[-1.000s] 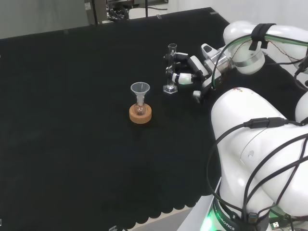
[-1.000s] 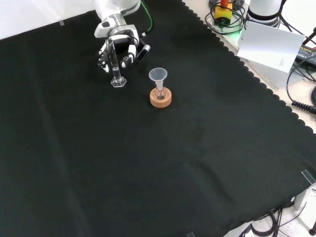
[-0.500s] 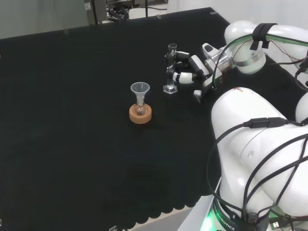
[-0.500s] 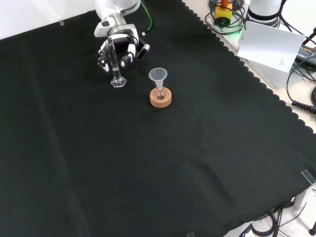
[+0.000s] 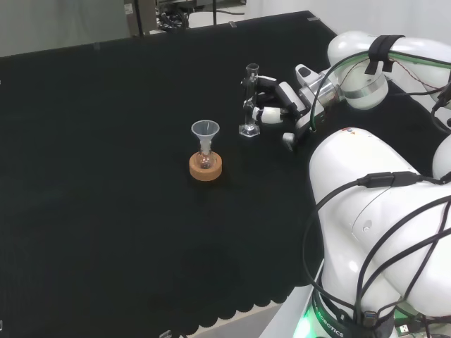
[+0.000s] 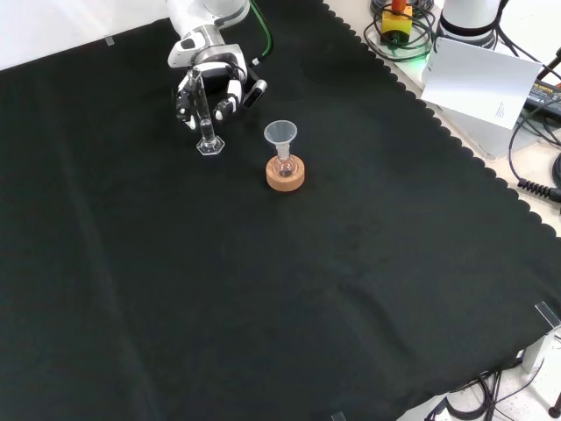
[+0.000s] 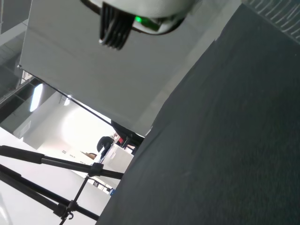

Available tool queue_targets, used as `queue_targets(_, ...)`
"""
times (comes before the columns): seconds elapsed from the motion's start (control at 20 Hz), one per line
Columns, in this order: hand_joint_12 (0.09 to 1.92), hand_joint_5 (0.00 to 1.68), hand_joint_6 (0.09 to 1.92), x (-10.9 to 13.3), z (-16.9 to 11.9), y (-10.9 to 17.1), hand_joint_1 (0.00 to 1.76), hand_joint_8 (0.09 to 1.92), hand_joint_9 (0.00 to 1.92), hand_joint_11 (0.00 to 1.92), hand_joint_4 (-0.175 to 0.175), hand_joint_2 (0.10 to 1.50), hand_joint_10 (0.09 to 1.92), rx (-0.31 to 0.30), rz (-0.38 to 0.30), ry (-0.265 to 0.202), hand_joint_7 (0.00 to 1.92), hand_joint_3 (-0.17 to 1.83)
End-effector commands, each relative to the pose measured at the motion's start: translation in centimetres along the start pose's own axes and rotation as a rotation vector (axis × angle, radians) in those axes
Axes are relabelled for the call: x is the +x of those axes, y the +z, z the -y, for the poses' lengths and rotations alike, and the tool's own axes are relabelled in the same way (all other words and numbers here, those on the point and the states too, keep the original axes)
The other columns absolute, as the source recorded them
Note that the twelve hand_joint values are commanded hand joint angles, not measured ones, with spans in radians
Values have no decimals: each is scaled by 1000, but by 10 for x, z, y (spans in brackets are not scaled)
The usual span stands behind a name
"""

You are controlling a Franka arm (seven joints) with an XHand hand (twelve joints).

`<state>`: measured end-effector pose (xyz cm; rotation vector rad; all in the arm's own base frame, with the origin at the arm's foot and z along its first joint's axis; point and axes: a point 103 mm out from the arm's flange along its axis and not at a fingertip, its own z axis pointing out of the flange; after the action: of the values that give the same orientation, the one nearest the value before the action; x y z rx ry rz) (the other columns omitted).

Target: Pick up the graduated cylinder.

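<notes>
closing in on the cylinder from the side

we see the graduated cylinder standing upright on its small clear foot on the black cloth, in the head view just left of the hand. in the front view the graduated cylinder stands in front of the hand, whose curled fingers sit around its upper half. we judge the fingers are wrapped on the tube or very near it, but we cannot tell whether every one touches; the foot seems to rest on the cloth, so the lift is not yet done.

we think the hand comes in sideways because the tube is tall and narrow: a grip high on the shaft keeps it upright and leaves the foot free.

the funnel sits in a small flask on a cork ring, near but apart from the cylinder, so a straight lift should clear it.
</notes>
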<state>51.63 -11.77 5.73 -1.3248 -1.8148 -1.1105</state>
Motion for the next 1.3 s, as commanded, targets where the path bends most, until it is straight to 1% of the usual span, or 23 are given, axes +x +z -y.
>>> queue_targets(0.05,995,648,510,2,0,0,1120,557,1157,925,-5,709,170,-1,1,-4,765,662)
queue_targets(0.35,974,704,542,3,0,3,1110,561,1176,951,2,731,159,-11,7,3,794,659)
queue_targets(0.55,945,809,505,2,1,3,1087,544,1227,998,4,831,123,-16,18,16,866,613)
queue_targets(0.75,941,844,492,2,-1,1,1093,541,1236,1010,3,894,105,-19,46,24,886,605)
queue_targets(1.0,926,863,491,5,-5,-5,1111,550,1246,1049,-9,937,92,-19,93,32,896,586)
queue_targets(1.1,910,876,491,8,-7,-7,1120,555,1253,1066,-13,947,87,-13,126,29,899,575)
queue_targets(1.3,901,894,493,16,-11,-15,1130,561,1261,1089,-21,954,87,42,226,21,906,567)
